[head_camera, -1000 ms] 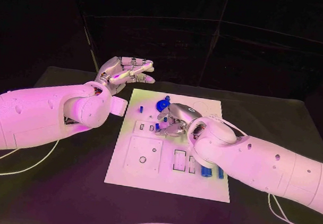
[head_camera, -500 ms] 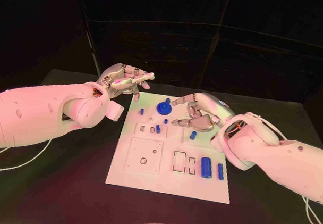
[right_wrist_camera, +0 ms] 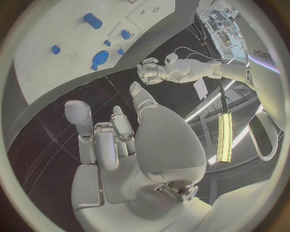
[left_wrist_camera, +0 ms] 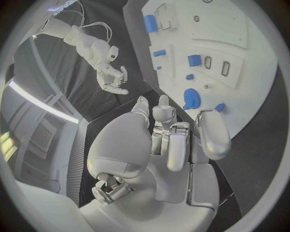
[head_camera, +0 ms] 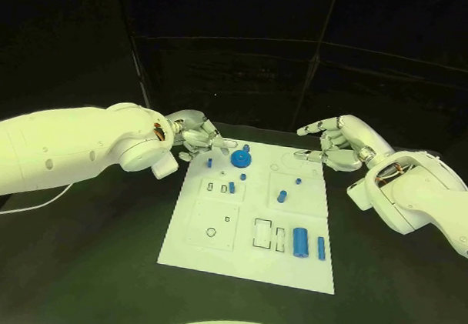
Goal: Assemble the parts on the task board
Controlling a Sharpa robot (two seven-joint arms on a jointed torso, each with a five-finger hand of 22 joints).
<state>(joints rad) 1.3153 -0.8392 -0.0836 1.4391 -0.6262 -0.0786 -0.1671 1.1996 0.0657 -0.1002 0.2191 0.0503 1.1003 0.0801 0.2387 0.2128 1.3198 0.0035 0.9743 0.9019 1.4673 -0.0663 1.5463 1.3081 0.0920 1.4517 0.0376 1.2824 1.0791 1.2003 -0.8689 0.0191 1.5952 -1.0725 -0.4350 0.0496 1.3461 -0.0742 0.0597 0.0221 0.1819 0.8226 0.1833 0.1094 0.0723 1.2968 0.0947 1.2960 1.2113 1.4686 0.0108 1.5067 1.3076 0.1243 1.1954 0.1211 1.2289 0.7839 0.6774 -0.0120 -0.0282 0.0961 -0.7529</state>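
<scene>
The white task board [head_camera: 245, 252] lies in the middle of the black table. A blue gear-shaped part [head_camera: 241, 159] stands near its far edge, with small blue pieces [head_camera: 281, 197] around it. A thick blue cylinder [head_camera: 300, 242] and a slim one [head_camera: 321, 248] lie at the near right. My left hand [head_camera: 198, 137] hovers at the board's far left corner, fingers loosely bent, holding nothing. My right hand [head_camera: 336, 143] hangs off the far right corner, also holding nothing. The left wrist view shows my own fingers [left_wrist_camera: 175, 140] below the gear [left_wrist_camera: 191, 98] in the picture.
Black table [head_camera: 89, 272] surrounds the board on all sides. A white cable [head_camera: 7, 210] trails under my left arm. Dark curtain walls stand behind the table. Recessed slots [head_camera: 262, 233] sit on the board's near half.
My right hand has lifted off the board's middle and drawn back to its far right corner, uncovering a small blue piece. My left hand has come down closer to the far left corner.
</scene>
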